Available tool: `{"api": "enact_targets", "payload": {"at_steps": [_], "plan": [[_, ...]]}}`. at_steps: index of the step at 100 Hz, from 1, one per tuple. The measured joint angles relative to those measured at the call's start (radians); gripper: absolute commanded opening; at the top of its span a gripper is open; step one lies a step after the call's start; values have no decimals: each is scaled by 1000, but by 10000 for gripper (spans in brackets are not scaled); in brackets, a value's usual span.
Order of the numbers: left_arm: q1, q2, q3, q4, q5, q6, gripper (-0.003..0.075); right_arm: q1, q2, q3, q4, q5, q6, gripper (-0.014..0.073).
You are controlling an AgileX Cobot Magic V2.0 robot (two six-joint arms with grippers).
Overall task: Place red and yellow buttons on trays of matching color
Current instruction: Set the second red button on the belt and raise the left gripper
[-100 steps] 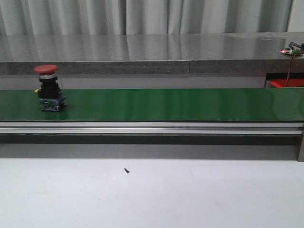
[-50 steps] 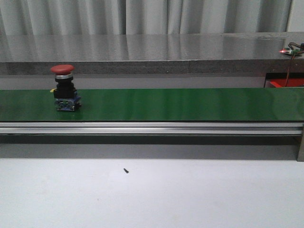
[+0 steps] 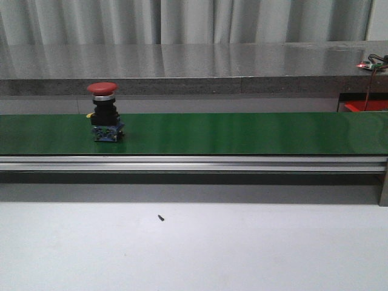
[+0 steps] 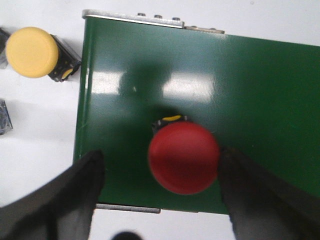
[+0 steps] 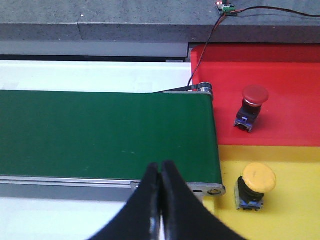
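Front view: your red button [image 3: 103, 111] stands upright on the green belt [image 3: 242, 133], left of centre; it has ridden rightward from the belt's far left over the last second, so the belt is running and carrying it toward the trays. No arm shows here. Left wrist view: the left tool [image 4: 160, 185] hangs spread wide over the same button, one finger either side and clear of the cap, nothing held; a yellow button [image 4: 32, 52] sits off the belt on the bench [image 4: 40, 135], unsorted. Right wrist view: the right tool [image 5: 160, 175] is pinched closed and empty near the belt's end; a red tray [image 5: 290, 75] and a yellow tray [image 5: 295, 200] each already hold one matching button. Likely you wait for arrival.
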Motion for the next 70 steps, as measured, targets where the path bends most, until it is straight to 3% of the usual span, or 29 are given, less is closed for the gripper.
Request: {"api": "enact_targets", "payload": {"at_steps": [33, 44, 65, 70], "plan": [[0, -64, 0, -88, -13, 33, 519, 0, 0, 0, 0, 0, 0, -66], [0, -117, 0, -102, -16, 39, 398, 0, 0, 0, 0, 0, 0, -66], [0, -231, 48, -112, -29, 41, 8, 0, 0, 0, 0, 0, 0, -66], [0, -265, 71, -115, -36, 41, -18, 0, 0, 0, 0, 0, 0, -66]]}}
